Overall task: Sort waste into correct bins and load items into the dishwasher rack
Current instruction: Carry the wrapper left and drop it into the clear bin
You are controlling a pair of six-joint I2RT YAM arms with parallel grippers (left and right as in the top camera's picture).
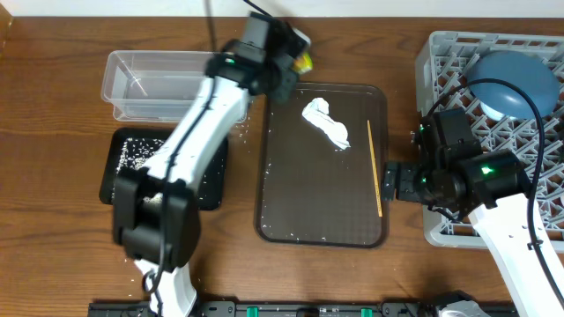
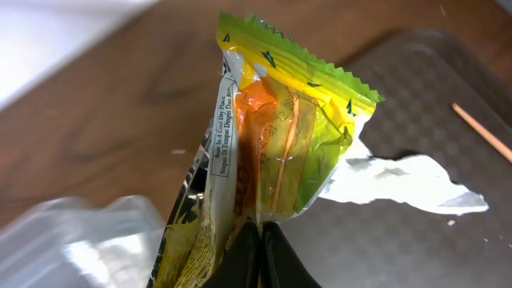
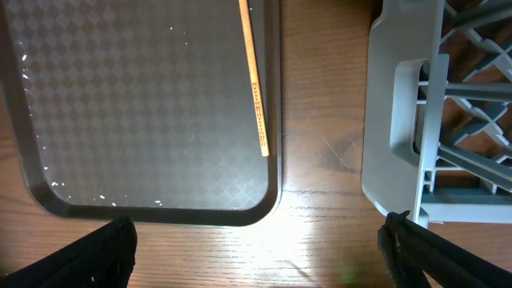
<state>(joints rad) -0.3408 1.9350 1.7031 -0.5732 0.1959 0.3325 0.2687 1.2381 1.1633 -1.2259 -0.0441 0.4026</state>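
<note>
Left wrist view: the left gripper (image 2: 260,254) is clamping its fingers together on a yellow-green wrapper (image 2: 276,128), seemingly lifting it by the brown serving tray (image 1: 291,211)'s far edge. The wrapper's long axis is running upward, with the serrated end pointing away from the fingers. It is sorting waste; next it is probably needing a carry to the clear tub (image 1: 159,84) and a release. The right gripper (image 3: 256,240) is hanging wide apart.
</note>
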